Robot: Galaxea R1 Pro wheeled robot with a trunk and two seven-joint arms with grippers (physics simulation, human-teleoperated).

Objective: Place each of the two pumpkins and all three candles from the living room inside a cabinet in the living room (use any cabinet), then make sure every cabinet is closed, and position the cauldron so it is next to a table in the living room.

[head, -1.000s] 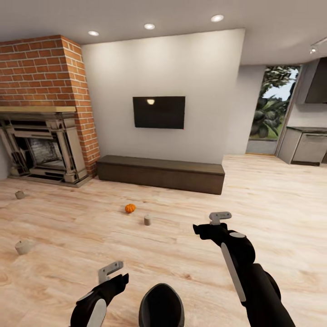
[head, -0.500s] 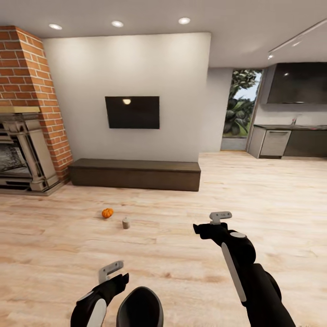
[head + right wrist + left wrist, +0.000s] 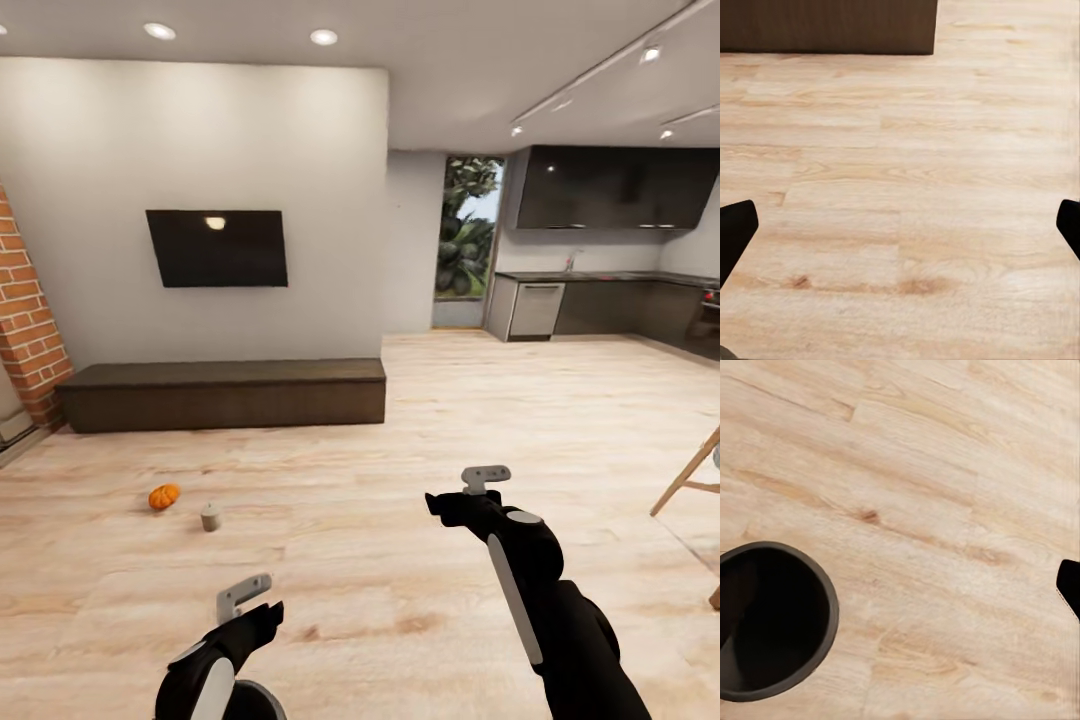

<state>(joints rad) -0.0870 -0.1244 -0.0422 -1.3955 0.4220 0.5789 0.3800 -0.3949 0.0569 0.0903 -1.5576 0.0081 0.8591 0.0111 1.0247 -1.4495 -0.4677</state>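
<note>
The cabinet (image 3: 222,394) stands against the white wall under the dark screen (image 3: 217,248), its fronts flush and shut; its dark end also shows in the right wrist view (image 3: 829,26). On the wood floor (image 3: 400,440) in front of the cabinet's left half lie one pumpkin (image 3: 164,496) and, just beside it, one candle (image 3: 210,517) standing upright; the two are close but apart.

The cauldron (image 3: 769,619) sits on the floor under the left gripper (image 3: 250,600). Its wide mouth faces up and its dark inside holds nothing that can be seen. A sliver of its rim shows at the bottom edge of the head view (image 3: 252,700).

The right gripper (image 3: 470,492) hangs over bare floor with its fingers spread wide, holding nothing. The left gripper holds nothing either; whether it is spread or closed I cannot tell.

A brick chimney (image 3: 25,330) stands at the left, a kitchen (image 3: 600,290) at the back right, and a wooden leg (image 3: 690,475) by the right edge.
</note>
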